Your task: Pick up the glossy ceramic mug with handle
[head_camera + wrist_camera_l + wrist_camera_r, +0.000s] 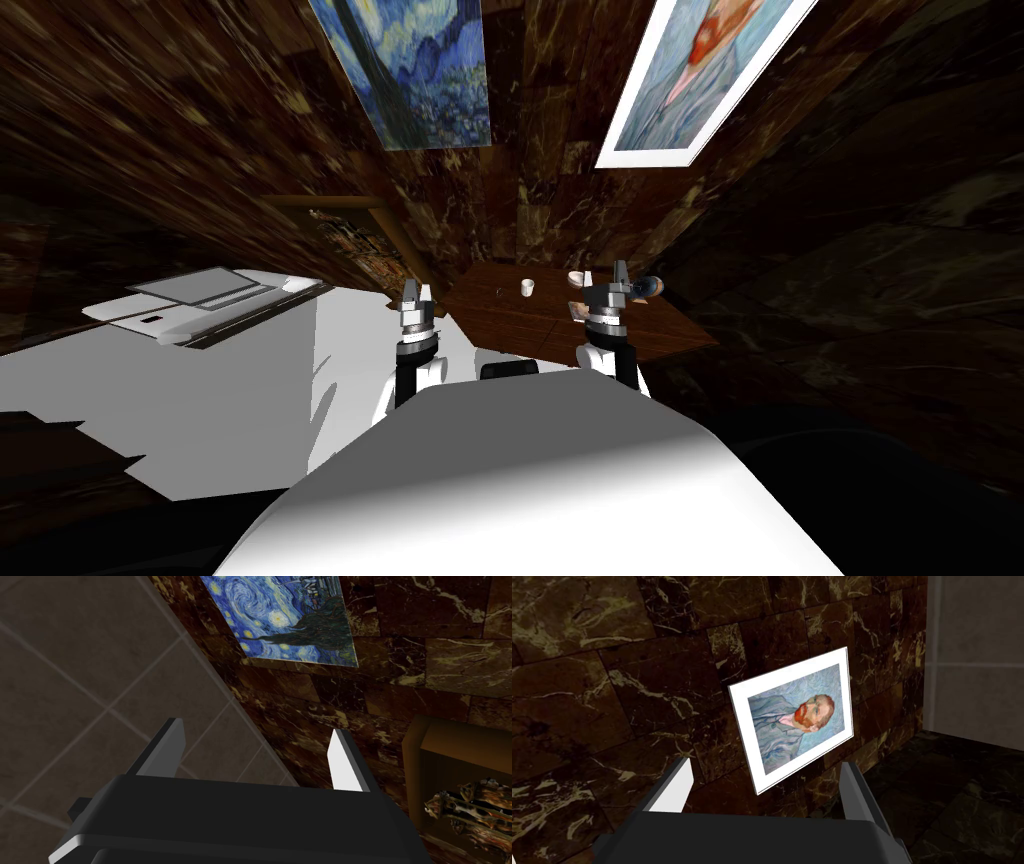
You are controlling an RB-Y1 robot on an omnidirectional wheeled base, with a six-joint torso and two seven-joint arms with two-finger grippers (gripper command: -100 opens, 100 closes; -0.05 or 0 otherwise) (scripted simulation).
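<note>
Currently small white mug [526,288] is standing upright on brown wooden worktop [520,325], handle direction unclear; left tool [255,732], right tool [766,763] gaping wide.

white cup [526,288]: handle too small to tell | pale item [575,278] near it: kind unreadable | bluish object [655,287]: partly hidden behind right gripper [620,270] | blue painting [420,70], portrait [700,70]: cut off by top edge

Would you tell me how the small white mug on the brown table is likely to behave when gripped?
The white mug stands upright, so it probably won't roll. It looks small and smooth, so a grip might slip or tip it on the table.
</note>
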